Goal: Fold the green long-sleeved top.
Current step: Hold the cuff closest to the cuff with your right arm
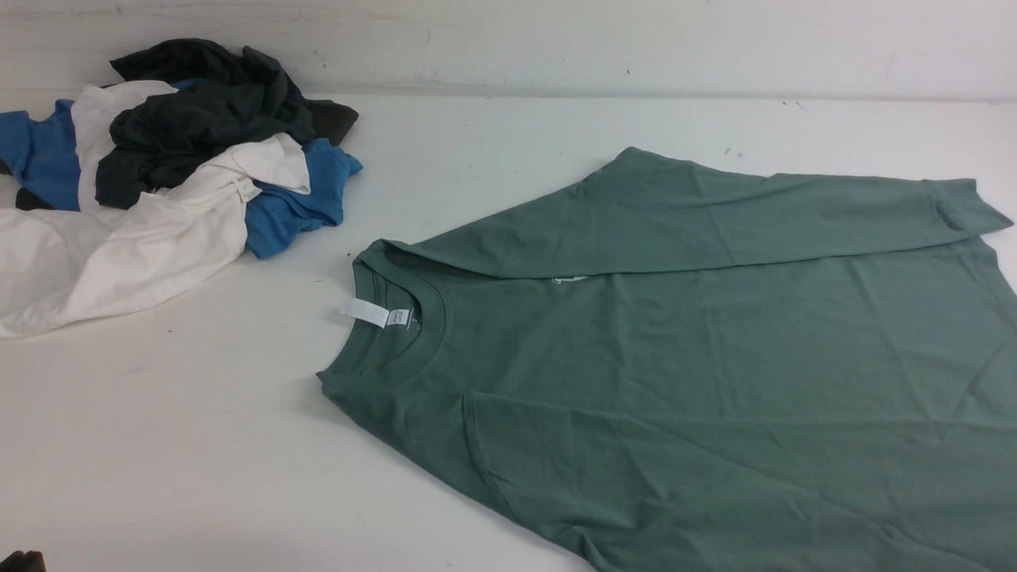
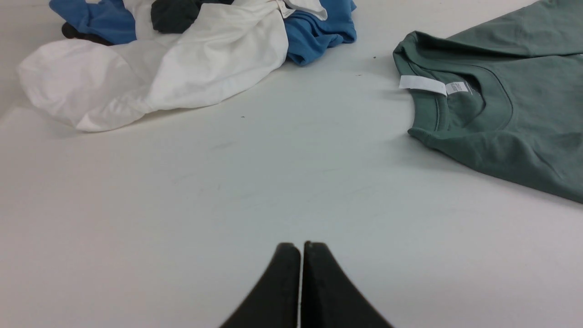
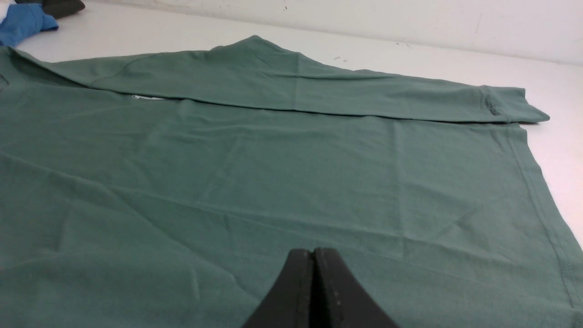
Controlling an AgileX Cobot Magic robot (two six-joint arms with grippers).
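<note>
On the table (image 1: 199,413), to the right, the green long-sleeved top (image 1: 715,357) lies flat with one sleeve (image 1: 715,214) laid across it. A rough tug could make that sleeve slide off. Only the wrist views show that the left end effector (image 2: 301,248) and right end effector (image 3: 314,253) are pressed together, holding nothing.

The green long-sleeved top (image 1: 715,357) is spread flat on the bench (image 1: 199,445), collar leftward, 1 sleeve folded across the chest.
</note>
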